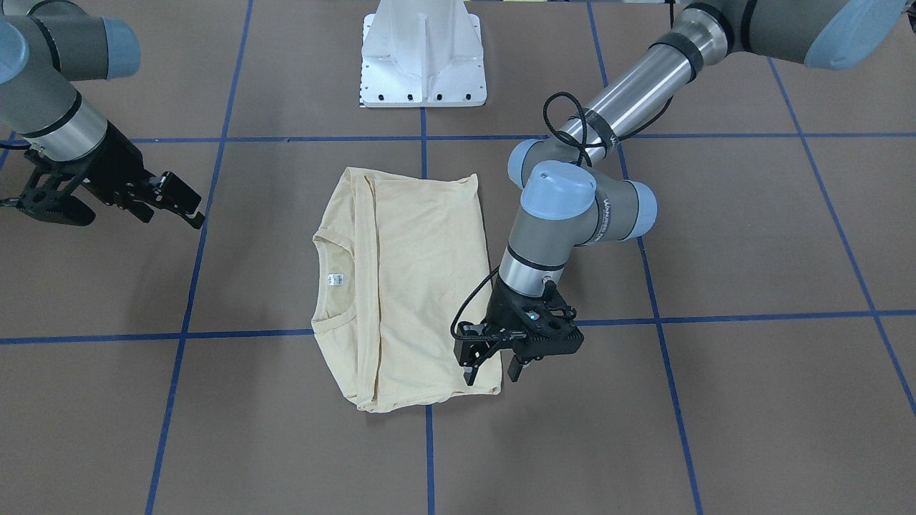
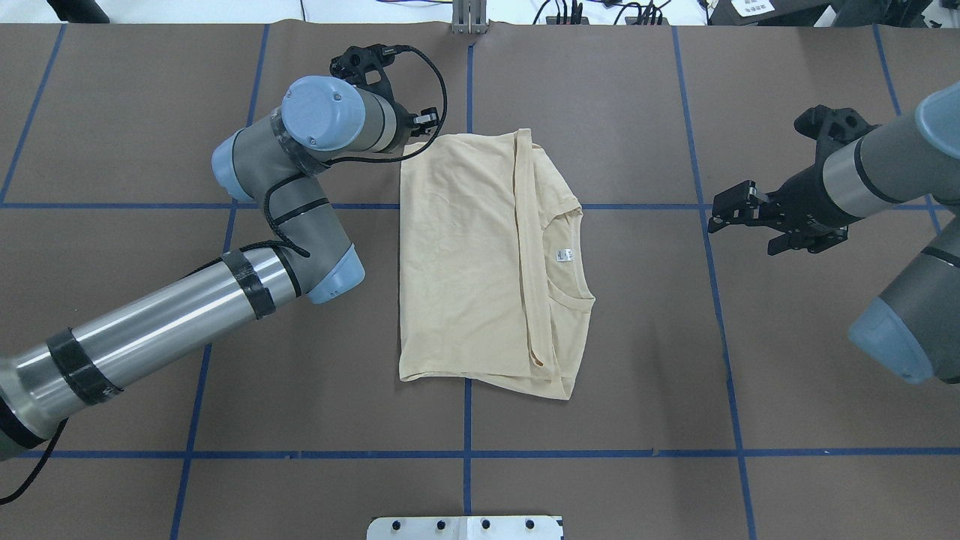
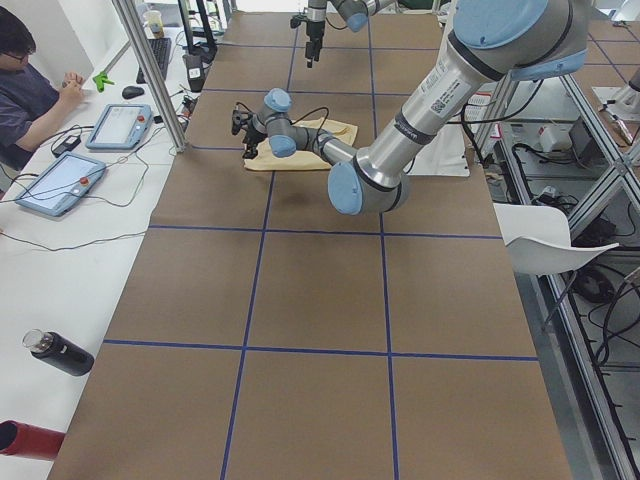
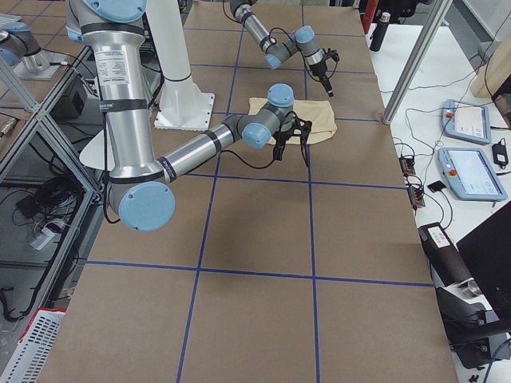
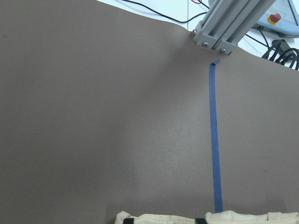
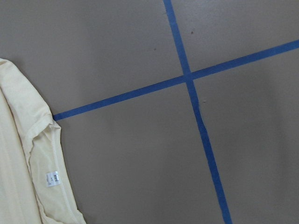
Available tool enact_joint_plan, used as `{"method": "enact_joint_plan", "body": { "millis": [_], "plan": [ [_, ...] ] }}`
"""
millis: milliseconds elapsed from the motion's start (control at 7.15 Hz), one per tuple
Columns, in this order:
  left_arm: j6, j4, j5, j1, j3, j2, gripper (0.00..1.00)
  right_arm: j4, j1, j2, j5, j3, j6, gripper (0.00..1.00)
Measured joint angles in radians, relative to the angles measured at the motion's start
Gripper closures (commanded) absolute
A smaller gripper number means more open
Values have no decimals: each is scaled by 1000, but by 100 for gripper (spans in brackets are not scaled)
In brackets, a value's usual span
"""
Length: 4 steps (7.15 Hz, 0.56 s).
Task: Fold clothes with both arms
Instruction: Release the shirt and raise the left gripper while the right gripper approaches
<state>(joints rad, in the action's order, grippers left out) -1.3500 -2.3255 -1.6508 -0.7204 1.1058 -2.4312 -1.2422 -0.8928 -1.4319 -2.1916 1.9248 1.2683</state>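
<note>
Shirt [image 1: 418, 286] corner, far from robot, is straddled by left gripper [image 1: 491, 370]. Jaws are spread wide, one finger over cloth, one past edge. Nothing is gripped. Shirt is laid flat, partly folded, in middle of table [image 1: 715, 250], collar and label toward right gripper [image 1: 173, 213]. That one is held open, empty, well apart from shirt. Cloth is judged light, soft, floppy. Best pinched at corners, through all layers, so folds are not lost.
</note>
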Motion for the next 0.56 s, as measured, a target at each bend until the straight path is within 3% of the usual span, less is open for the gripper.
{"method": "enact_joint_plan", "body": {
  "millis": [280, 559],
  "plan": [
    [8, 23, -87, -39, 106, 71, 1, -1, 39, 39, 14, -3, -9, 0],
    [60, 108, -151, -61, 336, 232, 1, -30, 141, 84, 125, -3, -59, 0]
  ]
}}
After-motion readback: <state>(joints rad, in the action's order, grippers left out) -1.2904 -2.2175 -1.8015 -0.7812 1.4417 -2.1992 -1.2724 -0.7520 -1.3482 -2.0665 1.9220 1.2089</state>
